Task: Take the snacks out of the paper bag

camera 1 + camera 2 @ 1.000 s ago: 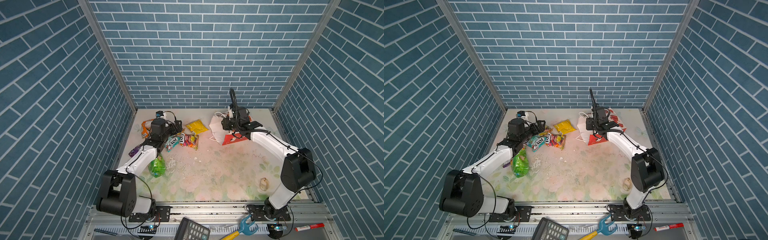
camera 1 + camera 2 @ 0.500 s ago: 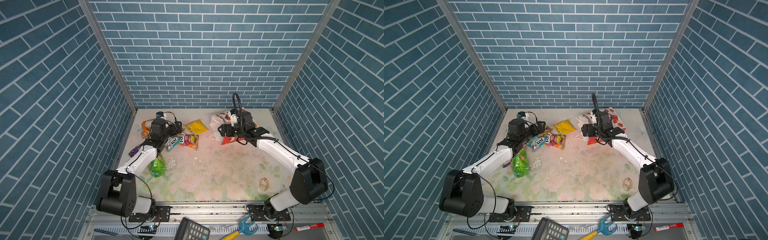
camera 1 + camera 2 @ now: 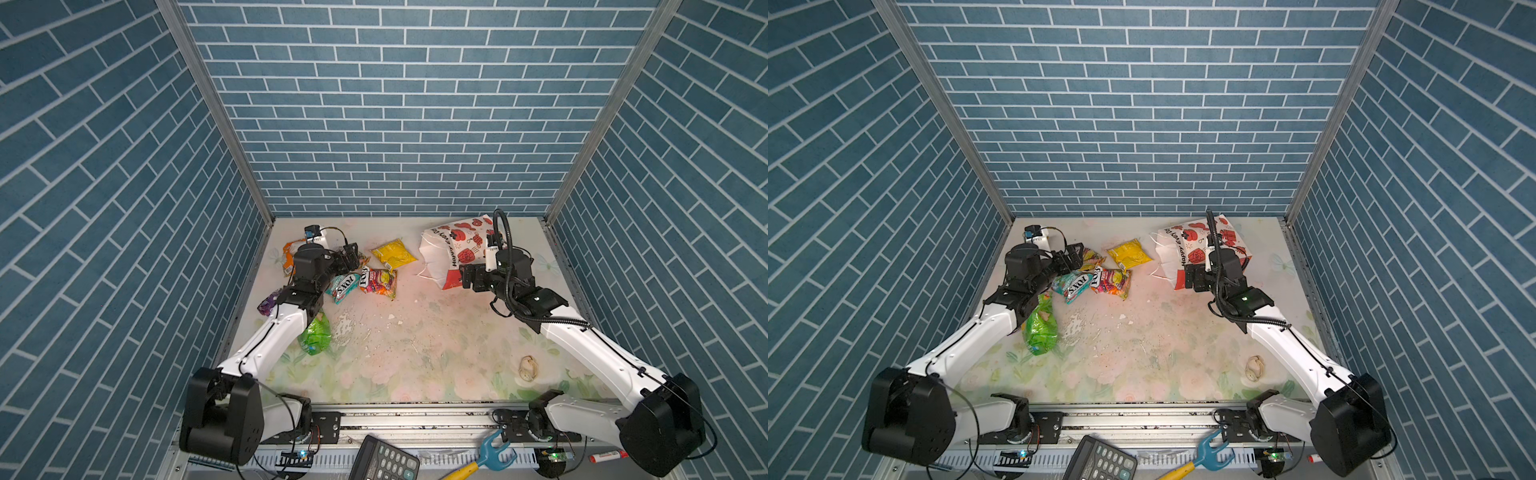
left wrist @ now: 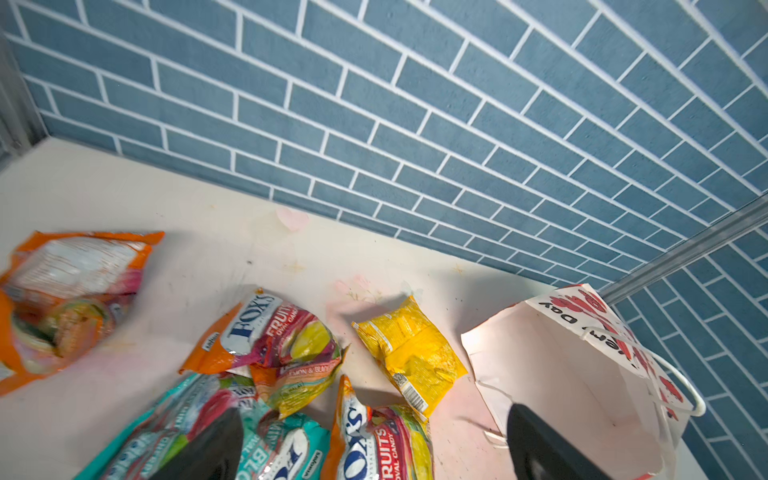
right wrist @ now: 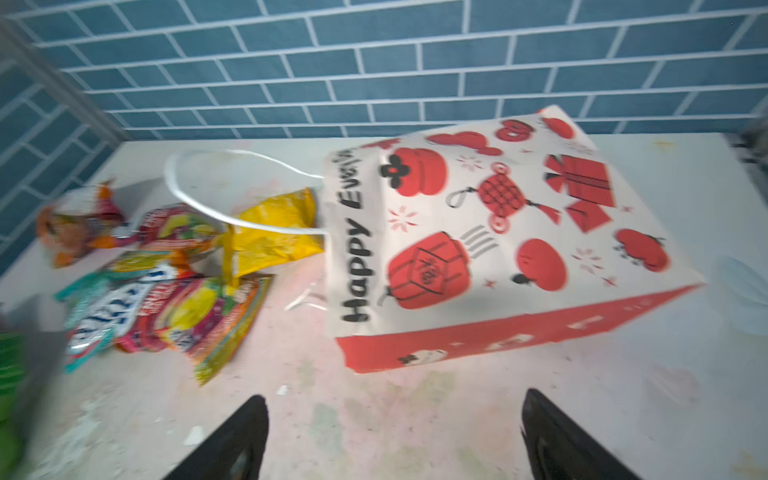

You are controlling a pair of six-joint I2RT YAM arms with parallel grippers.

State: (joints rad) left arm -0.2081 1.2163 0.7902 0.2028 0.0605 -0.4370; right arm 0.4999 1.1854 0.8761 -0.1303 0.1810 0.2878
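Observation:
The paper bag (image 3: 451, 249) (image 3: 1183, 249) (image 5: 478, 232) lies on its side at the back right, mouth toward the left. In the left wrist view its white inside (image 4: 573, 374) shows no packet. Snacks lie on the table left of it: a yellow packet (image 3: 392, 253) (image 4: 411, 353), a multicolour one (image 3: 378, 282), a teal one (image 3: 343, 286), a green one (image 3: 316, 336), a purple one (image 3: 268, 301) and an orange one (image 4: 62, 299). My left gripper (image 3: 351, 257) (image 4: 374, 411) hangs open over the packets. My right gripper (image 3: 469, 278) (image 5: 392, 397) stands open just before the bag's red side, holding nothing.
A pale seashell (image 3: 528, 368) lies near the front right. Brick walls close in the back and both sides. On the front rail sit a calculator (image 3: 384, 461), a blue and yellow tool (image 3: 490, 455) and a marker (image 3: 606, 457).
My right gripper opened and let go of the paper bag, then drew back toward the front. The bag stayed on its side. The left arm also drew back a little.

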